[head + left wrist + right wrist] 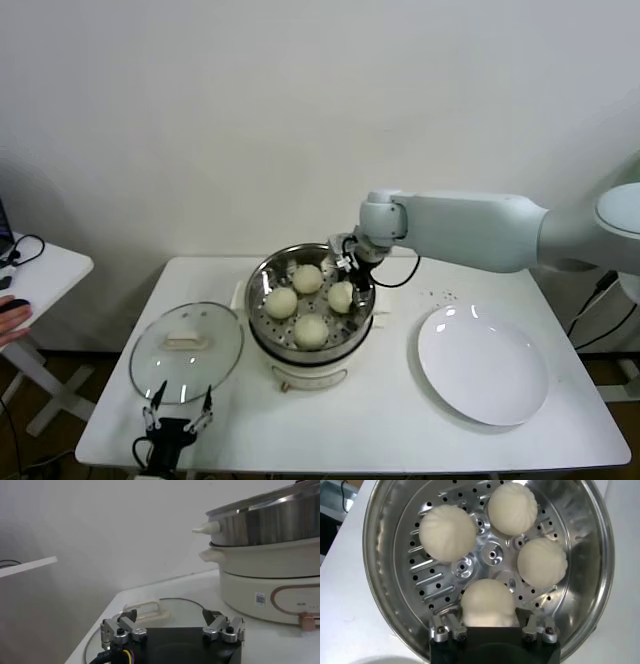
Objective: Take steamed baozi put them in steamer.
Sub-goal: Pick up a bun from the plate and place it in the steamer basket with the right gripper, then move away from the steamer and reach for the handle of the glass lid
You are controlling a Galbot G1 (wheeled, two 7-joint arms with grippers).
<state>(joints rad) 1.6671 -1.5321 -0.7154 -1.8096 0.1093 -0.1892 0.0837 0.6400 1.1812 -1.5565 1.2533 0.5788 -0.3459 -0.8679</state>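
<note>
Right claw (347, 283): spread, straddling one bun (487, 602) inside the steamer (262, 290).
Left claw (180, 415): spread, idle at table's front-left edge.
Buns: all four in the steamer.
Table (380, 410): white; lid (187, 352) left, plate (483, 365) right.
Room: plain white wall.
Right arm: reaching across from the right.

Shiny perforated metal steamer (395, 555) — smooth matt baozi (448, 533) — glossy plate (483, 364).
</note>
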